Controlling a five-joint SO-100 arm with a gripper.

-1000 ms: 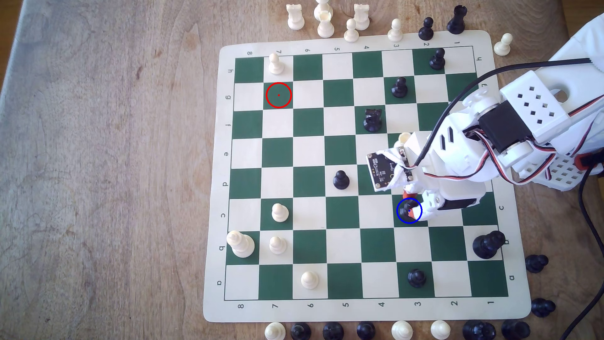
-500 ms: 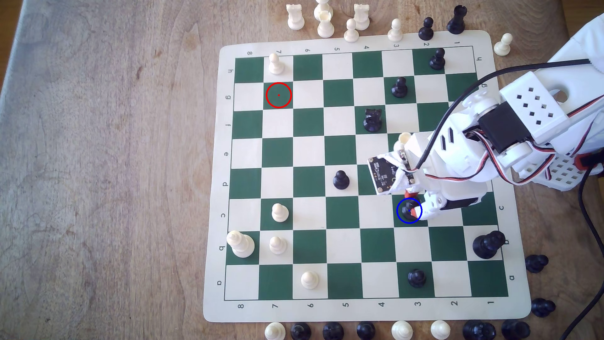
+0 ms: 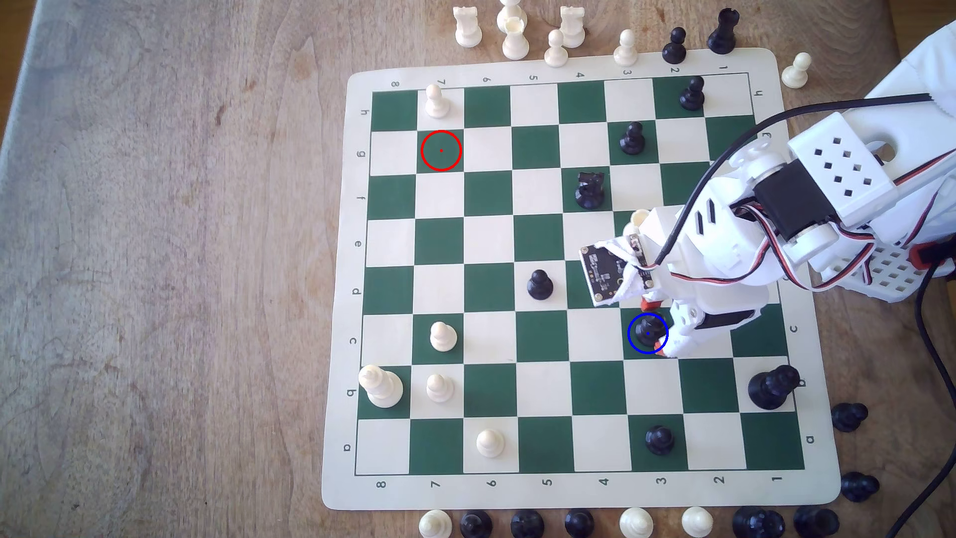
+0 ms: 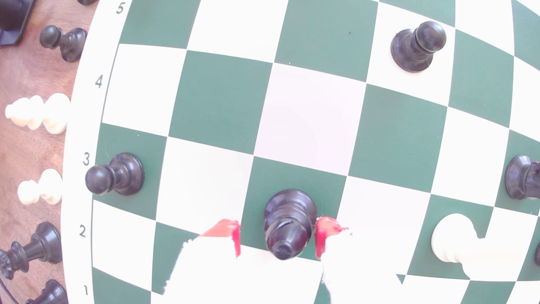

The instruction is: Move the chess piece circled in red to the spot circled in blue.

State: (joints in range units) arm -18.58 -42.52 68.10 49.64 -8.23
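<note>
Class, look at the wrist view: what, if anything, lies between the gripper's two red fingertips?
The chess piece stands between the fingertips of the gripper, with green board showing in a gap on one side.

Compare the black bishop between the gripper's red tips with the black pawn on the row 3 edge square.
The bishop is taller and broader, with a slit in its head; the pawn is smaller and ball-headed. The bishop stands inside the blue ring between the gripper's parted red tips; the pawn stands alone. Both are glossy black, upright, on green squares.
</note>
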